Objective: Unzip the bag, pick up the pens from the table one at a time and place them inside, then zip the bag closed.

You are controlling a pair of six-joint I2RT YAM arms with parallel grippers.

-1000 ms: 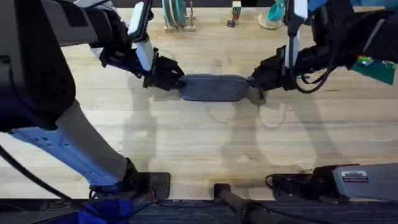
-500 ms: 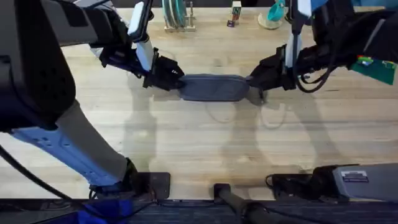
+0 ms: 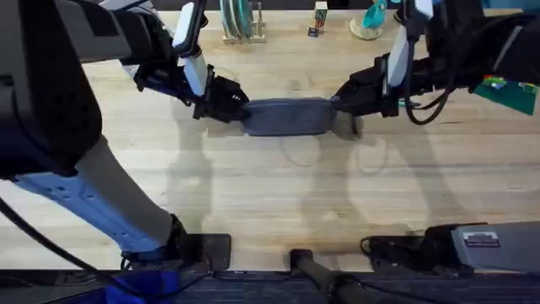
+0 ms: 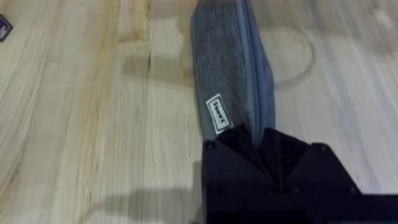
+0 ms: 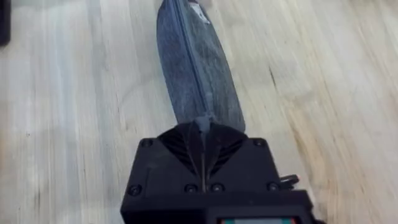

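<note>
Blue-grey fabric pencil pouch [image 3: 287, 116] stretches lengthwise between the 2 grippers above the pale plank table [image 3: 270, 194]. Left gripper [image 3: 239, 110] pinches one end, right gripper [image 3: 339, 102] clamps the other, zipper up.

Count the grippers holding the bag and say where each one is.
2. The left gripper clamps the bag at its left end; the right gripper clamps its right end.

Pale plank tabletop [image 3: 270, 194] under even light, soft shadows across it. Along its far edge, a small rack [image 3: 239, 24] beside a teal object [image 3: 371, 19].
</note>
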